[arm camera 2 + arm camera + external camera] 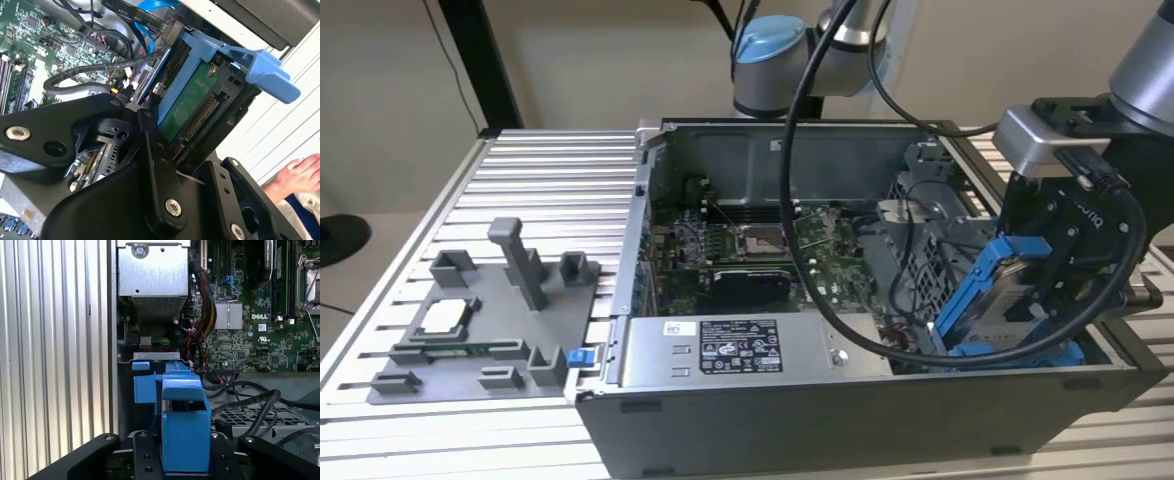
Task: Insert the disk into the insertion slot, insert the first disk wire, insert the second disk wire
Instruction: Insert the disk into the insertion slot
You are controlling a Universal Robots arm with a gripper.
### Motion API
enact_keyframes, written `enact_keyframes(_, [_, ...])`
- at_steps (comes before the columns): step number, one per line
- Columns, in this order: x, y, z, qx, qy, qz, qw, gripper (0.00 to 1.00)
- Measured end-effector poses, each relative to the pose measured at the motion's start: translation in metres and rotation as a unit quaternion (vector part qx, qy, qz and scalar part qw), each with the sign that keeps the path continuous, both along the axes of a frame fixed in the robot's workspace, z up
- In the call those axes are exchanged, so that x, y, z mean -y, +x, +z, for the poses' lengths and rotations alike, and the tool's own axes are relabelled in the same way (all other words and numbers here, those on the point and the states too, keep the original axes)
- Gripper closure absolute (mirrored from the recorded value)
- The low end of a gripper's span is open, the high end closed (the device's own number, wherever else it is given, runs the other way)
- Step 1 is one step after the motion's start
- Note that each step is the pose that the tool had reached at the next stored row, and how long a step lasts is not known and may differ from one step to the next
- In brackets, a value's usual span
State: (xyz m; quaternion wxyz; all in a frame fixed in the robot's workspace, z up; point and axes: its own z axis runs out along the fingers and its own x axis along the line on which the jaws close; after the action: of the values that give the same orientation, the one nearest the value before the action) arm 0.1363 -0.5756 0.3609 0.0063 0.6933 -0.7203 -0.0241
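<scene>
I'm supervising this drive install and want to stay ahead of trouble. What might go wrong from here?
The disk, clamped in the gripper, sits tilted over the insertion slot; it may jam on entry. Black cables lie beside the bay and might get pinched. A hand is close by in the second wrist view; it might be struck.

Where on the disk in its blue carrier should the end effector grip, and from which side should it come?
Probably its upper end, across the blue carrier, coming from above. The disk stands tilted with its lower end at the insertion slot, so that end should stay free. The end effector is clamped on it that way, leaving the connector uncovered.
</scene>
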Motion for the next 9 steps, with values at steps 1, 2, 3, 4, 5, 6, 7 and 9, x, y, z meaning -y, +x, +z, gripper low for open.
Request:
enact_keyframes(1, [0.0,0.0,0.0,0.0,0.0,0.0,1.0,1.0])
enact_keyframes(2, [0.0,0.0,0.0,0.0,0.0,0.0,1.0,1.0])
enact_keyframes(3, [0.0,0.0,0.0,0.0,0.0,0.0,1.0,1.0])
enact_keyframes(4, [0.0,0.0,0.0,0.0,0.0,0.0,1.0,1.0])
enact_keyframes(5, [0.0,0.0,0.0,0.0,0.0,0.0,1.0,1.0])
enact_keyframes(6, [-0.0001,0.0001,-0.0001,0.0001,0.0001,0.0,1.0,1.0])
enact_keyframes(7, [0.0,0.0001,-0.0001,0.0001,0.0001,0.0,1.0,0.0])
enact_keyframes(9, [0.0,0.0001,0.0,0.0,0.0001,0.0,1.0,0.0])
